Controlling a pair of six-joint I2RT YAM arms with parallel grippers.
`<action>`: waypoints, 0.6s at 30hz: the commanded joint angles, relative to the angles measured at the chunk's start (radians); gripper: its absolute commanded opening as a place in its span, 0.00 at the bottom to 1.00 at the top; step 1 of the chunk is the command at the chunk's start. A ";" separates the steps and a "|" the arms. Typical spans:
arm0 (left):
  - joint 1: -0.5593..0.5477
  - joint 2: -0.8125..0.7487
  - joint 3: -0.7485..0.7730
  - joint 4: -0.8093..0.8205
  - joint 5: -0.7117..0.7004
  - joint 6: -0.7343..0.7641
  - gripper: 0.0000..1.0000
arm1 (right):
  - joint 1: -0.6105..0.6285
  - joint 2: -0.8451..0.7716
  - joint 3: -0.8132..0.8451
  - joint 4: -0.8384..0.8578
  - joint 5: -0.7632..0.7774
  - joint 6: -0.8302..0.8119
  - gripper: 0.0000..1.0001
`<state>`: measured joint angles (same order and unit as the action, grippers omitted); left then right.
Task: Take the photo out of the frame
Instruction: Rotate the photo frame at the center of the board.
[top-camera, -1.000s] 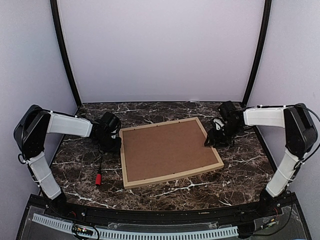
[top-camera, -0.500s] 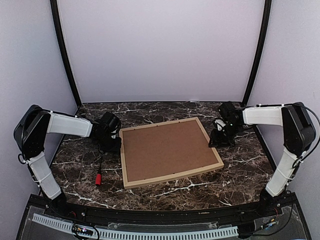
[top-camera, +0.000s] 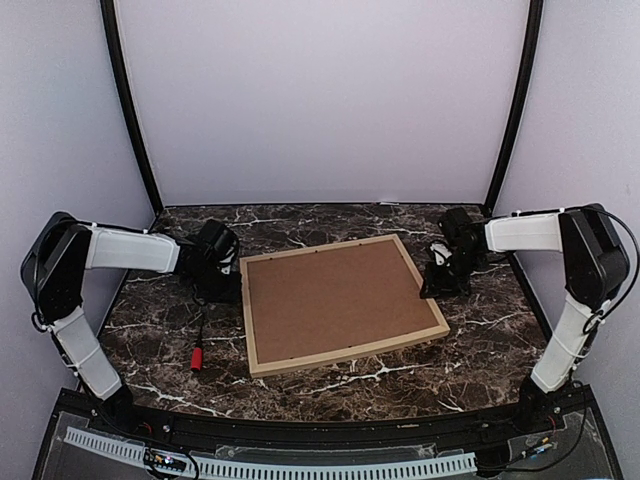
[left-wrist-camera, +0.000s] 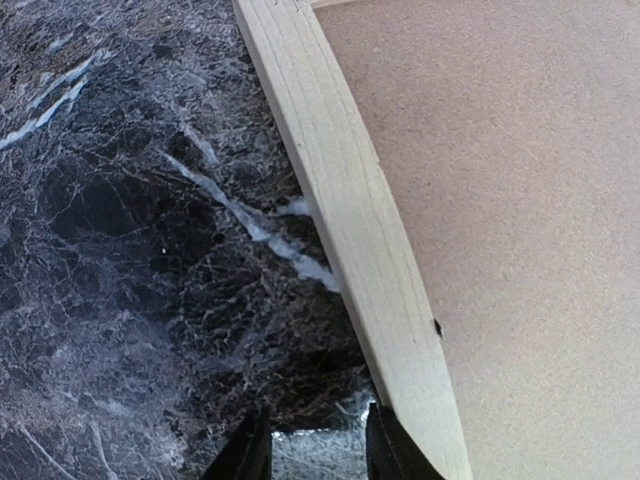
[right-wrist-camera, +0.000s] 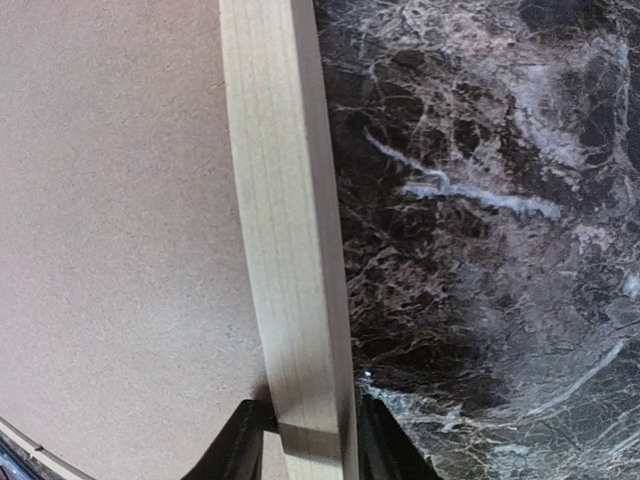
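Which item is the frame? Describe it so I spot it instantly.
On the dark marble table, look at the large flat rectangle in the middle. The frame is its thin pale wood rim, around the brown backing board; the small red-tipped object to its left is far smaller.

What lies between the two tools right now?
The frame, backing board up, fills the stretch from left tool to right tool, seen in the top view.
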<state>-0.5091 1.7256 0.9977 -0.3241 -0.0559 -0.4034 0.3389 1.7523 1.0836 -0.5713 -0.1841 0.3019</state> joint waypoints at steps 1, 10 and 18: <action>-0.006 -0.089 0.003 -0.047 0.050 -0.005 0.37 | -0.010 0.006 -0.014 0.025 -0.017 -0.001 0.26; -0.008 -0.203 -0.044 -0.145 0.203 -0.055 0.43 | -0.013 -0.046 -0.060 0.055 -0.077 0.006 0.00; -0.042 -0.229 -0.099 -0.145 0.349 -0.071 0.48 | -0.012 -0.115 -0.138 0.112 -0.146 0.053 0.00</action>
<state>-0.5293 1.5158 0.9249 -0.4313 0.1951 -0.4606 0.3309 1.6913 0.9909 -0.4904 -0.2321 0.2810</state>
